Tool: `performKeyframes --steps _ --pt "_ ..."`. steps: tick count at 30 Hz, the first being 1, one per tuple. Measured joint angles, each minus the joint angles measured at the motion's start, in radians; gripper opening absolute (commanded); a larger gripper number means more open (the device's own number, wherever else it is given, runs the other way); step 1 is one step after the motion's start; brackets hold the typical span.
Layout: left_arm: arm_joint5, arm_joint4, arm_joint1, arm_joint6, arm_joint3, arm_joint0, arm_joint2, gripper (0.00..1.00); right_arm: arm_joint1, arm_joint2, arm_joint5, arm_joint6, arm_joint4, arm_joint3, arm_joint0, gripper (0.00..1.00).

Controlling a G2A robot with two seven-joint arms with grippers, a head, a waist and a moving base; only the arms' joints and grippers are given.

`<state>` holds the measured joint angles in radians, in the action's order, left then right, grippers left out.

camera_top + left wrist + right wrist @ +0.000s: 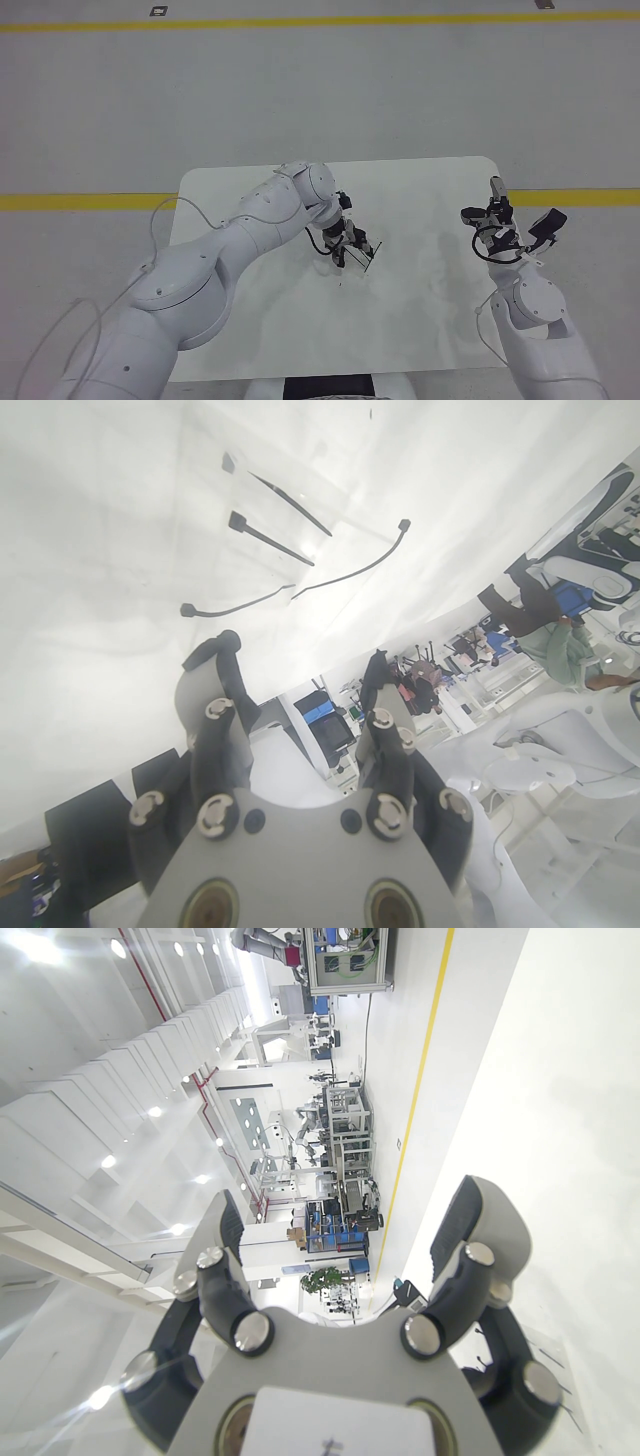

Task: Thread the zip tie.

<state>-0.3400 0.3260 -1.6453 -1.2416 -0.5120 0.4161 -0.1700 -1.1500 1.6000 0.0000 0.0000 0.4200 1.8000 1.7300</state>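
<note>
Near table (420, 320) centre I see left gripper (300, 650) wide open, empty; zip ties (272, 542) at its 4 o'clock; right gripper (345, 1193) likewise.

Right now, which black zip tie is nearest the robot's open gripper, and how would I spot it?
Look at the white table, then the left gripper open near its middle. Just beyond its fingertips lies the curved zip tie, nearest of four. The two straight ties and the other curved tie lie farther off.
</note>
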Motion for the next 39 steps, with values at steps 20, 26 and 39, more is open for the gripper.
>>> performKeyframes --steps 20,26,39 --pt "0.0 -0.02 -0.073 -0.004 0.105 -0.015 0.0 0.46 0.0 0.0 0.0 0.0 0.0 0.0 0.0 1.0" --pt "0.0 -0.033 -0.094 -0.005 0.132 -0.014 0.0 0.44 0.0 0.0 0.0 0.0 0.0 0.0 0.0 1.0" --pt "0.0 -0.054 -0.133 -0.025 0.198 -0.013 0.0 0.38 0.0 0.0 0.0 0.0 0.0 0.0 0.0 1.0"
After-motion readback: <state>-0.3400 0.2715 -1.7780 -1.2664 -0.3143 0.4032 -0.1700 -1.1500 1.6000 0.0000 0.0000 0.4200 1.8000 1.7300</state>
